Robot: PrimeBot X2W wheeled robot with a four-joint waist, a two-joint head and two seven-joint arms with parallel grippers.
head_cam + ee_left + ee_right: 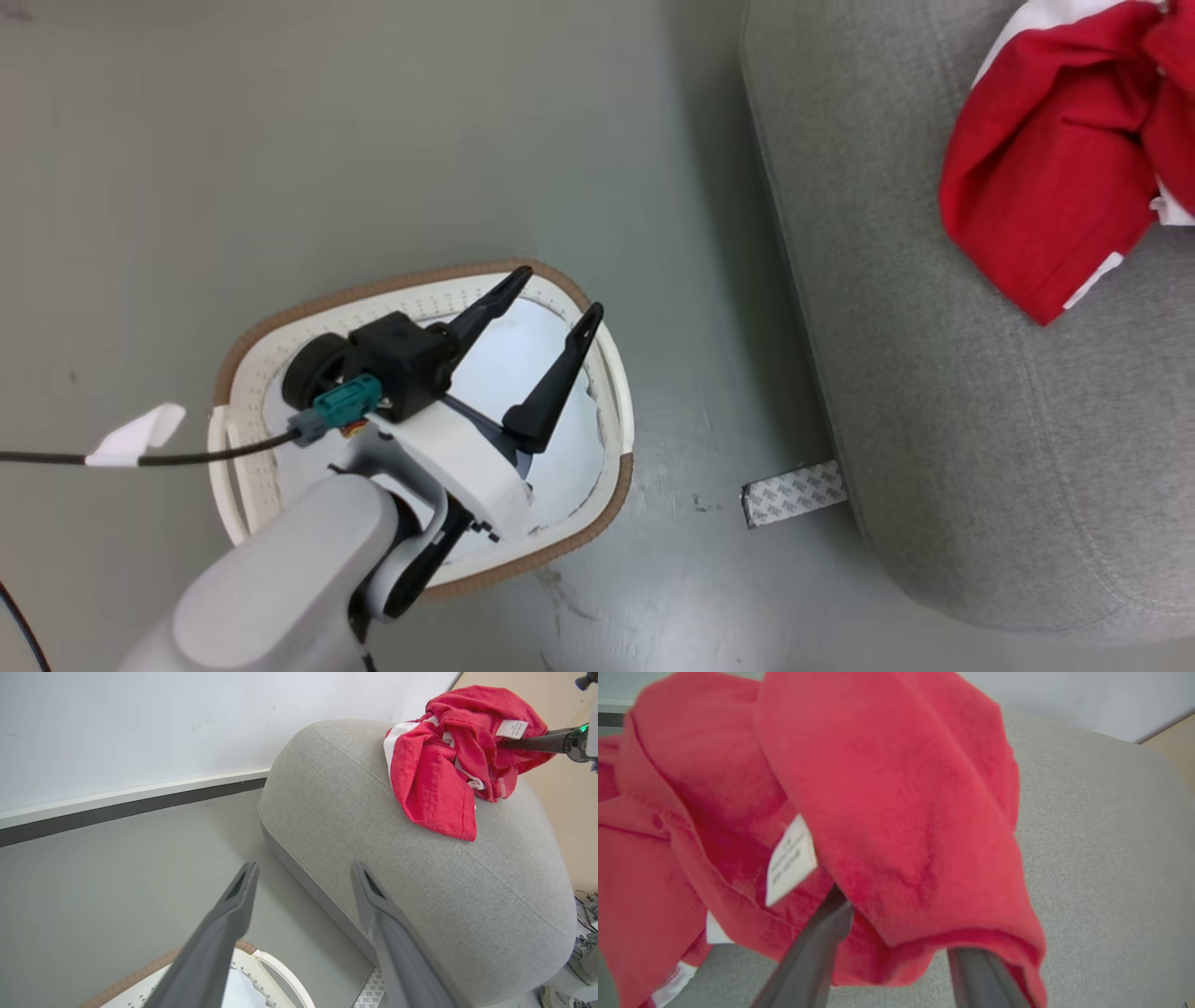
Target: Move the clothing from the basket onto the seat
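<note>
Head view: clothing [1036,177] tapers toward lower left

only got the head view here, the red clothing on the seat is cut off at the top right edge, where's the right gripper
Observer: The left wrist view shows the right gripper reaching sideways into the clothing on top of the seat.
Operator: jaws shut on it?
Observer: No. The right wrist view shows its fingers apart, with red fabric only draped over them.
Operator: is the whole pile up on the seat
Observer: Yes. In the left wrist view the pile rests on the seat's rounded top, with a small white label beside the finger.
</note>
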